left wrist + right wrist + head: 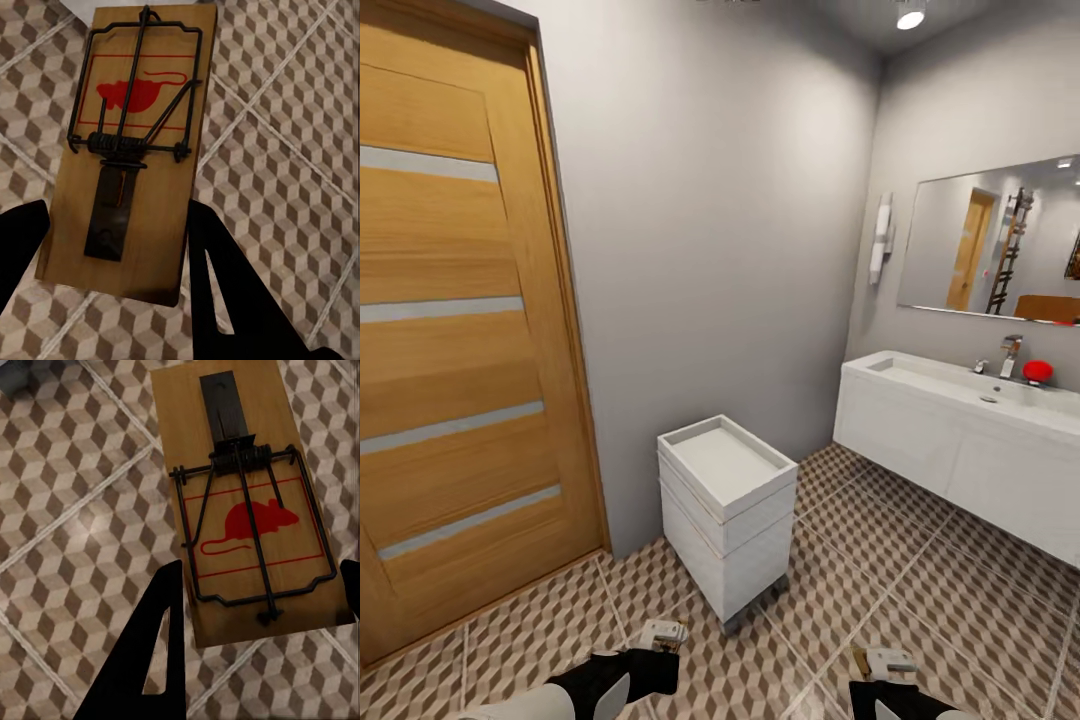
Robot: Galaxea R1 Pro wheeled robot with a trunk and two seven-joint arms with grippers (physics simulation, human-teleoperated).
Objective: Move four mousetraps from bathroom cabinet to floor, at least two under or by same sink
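Observation:
Above the bathroom floor (920, 590), each of my grippers holds one mousetrap. My left gripper (660, 650) is shut on a brown wooden mousetrap (131, 150) with a red mouse print and dark wire bar, its black fingers (217, 277) clamping the board's edges. My right gripper (880, 672) is shut on a second mousetrap (240, 495) of the same kind, gripped near its bar end. The white bathroom sink (960, 385) with its chrome tap (1010, 355) stands on a white vanity at the right. The orange-brown cabinet is out of view.
A small white drawer unit (727, 510) stands on the tiles just ahead, against the grey wall. A wooden door (450, 330) is at the left. A mirror (1000, 240) hangs over the sink, and a red object (1038, 371) sits on the basin's rim.

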